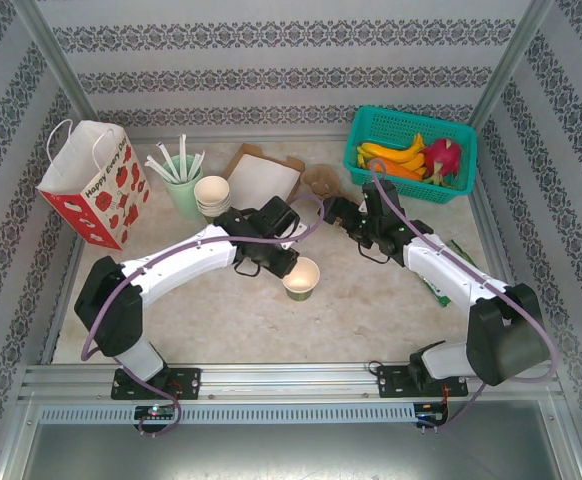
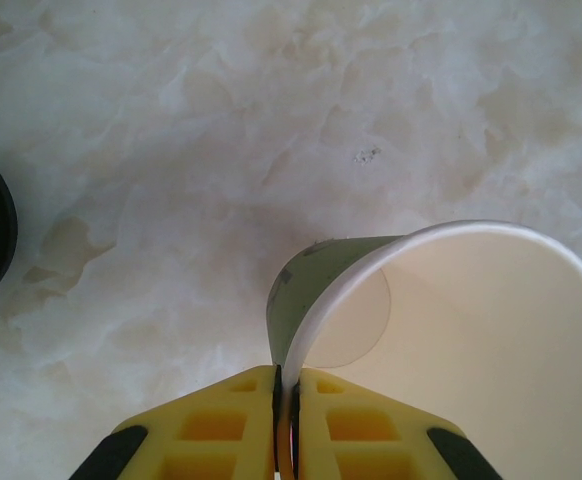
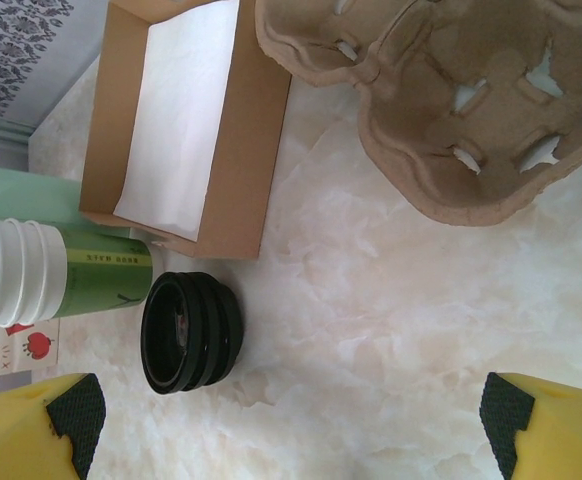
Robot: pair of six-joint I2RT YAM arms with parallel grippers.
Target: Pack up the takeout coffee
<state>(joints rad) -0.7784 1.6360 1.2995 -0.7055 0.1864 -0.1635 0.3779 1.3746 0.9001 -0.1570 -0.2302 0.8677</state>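
Coffee cup (image 1: 301,279) upright on table (image 1: 371,310), rim in L hand (image 2: 285,380).

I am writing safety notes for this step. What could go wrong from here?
The left tool pinches only the thin rim of the green cup, so the cup may tilt, deform or slip.
The black lids lie nested flat on the table; the open right tool may take several or push them away.
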